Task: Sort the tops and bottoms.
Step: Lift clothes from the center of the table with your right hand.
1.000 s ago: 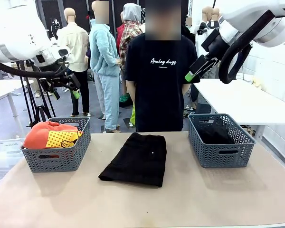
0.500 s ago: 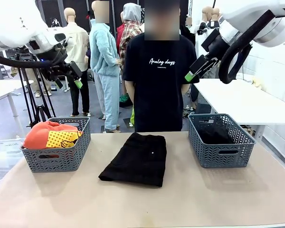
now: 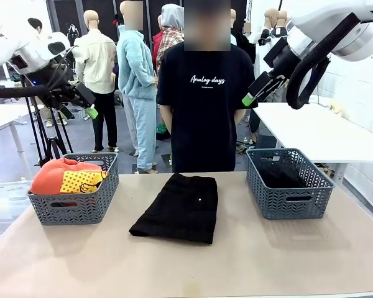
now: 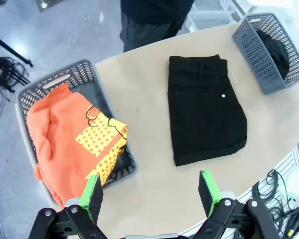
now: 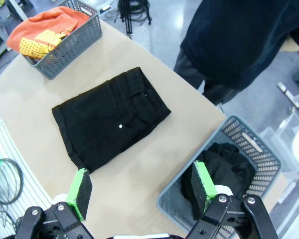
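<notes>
1. High at the far left, the left gripper (image 3: 91,113) hangs in the air above the left basket (image 3: 81,208), jaws wide apart and empty.
2. Inside that basket lies the orange top (image 3: 65,176), its yellow dotted patch facing up.
3. Flat on the middle of the tabletop (image 3: 186,261) lie the black shorts (image 3: 180,207), touching neither basket.
4. Across the tabletop stands a person (image 3: 205,99).
5. Over on the right, the right basket (image 3: 289,183) holds what looks like another black garment (image 5: 222,172).
6. Well above it, the right gripper (image 3: 252,96) hangs with jaws parted, holding nothing.
</notes>
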Motion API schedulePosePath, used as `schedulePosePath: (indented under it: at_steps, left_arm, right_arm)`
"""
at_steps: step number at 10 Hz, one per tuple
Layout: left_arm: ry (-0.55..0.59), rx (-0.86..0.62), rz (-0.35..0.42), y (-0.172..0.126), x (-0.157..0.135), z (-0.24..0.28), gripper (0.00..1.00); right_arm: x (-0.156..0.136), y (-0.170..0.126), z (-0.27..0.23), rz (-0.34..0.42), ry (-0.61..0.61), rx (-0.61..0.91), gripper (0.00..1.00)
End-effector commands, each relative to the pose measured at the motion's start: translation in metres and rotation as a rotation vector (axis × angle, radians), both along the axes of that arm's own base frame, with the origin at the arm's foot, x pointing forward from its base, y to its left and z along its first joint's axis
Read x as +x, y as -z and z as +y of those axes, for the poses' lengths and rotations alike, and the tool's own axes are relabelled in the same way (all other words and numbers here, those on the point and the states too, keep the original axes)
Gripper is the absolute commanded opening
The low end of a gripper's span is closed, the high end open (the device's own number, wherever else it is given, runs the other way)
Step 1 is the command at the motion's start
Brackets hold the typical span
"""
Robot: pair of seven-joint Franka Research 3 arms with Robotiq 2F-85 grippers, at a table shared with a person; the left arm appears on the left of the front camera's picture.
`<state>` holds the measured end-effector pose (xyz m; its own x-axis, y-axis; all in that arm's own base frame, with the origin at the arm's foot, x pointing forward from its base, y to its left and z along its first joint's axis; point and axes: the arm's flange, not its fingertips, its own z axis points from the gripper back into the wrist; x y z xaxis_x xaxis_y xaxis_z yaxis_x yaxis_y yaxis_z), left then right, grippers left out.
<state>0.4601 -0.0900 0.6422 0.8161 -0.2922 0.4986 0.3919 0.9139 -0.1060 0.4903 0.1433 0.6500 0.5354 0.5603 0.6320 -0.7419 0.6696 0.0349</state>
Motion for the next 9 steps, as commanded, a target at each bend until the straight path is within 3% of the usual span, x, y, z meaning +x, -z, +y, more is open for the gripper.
schedulePosePath:
  at_steps: [1,2,3,6,7,8,9]
  left_arm:
    - [0.046,-0.035,-0.028,0.005,-0.006,0.001,1.00]
    - [0.031,0.010,0.024,0.014,0.006,0.002,1.00]
    - [0.013,-0.004,-0.006,-0.001,-0.002,-0.003,1.00]
    - [0.013,-0.004,-0.006,-0.001,-0.002,-0.003,1.00]
    - [0.013,-0.004,-0.006,-0.001,-0.002,-0.003,1.00]
    - [0.013,-0.004,-0.006,-0.001,-0.002,-0.003,1.00]
    - [0.013,-0.004,-0.006,-0.001,-0.002,-0.003,1.00]
  right_arm:
    - [-0.001,0.001,0.001,0.001,0.000,-0.001,1.00]
    - [-0.001,0.001,0.001,0.001,0.000,-0.001,1.00]
    - [-0.001,0.001,0.001,0.001,0.000,-0.001,1.00]
    - [0.000,0.000,0.000,0.000,0.000,0.000,1.00]
    - [-0.009,0.005,0.011,-0.064,-0.040,-0.005,1.00]
    - [-0.002,0.011,0.039,-0.002,-0.143,0.025,1.00]
    - [0.018,0.023,0.063,0.055,-0.170,0.022,1.00]
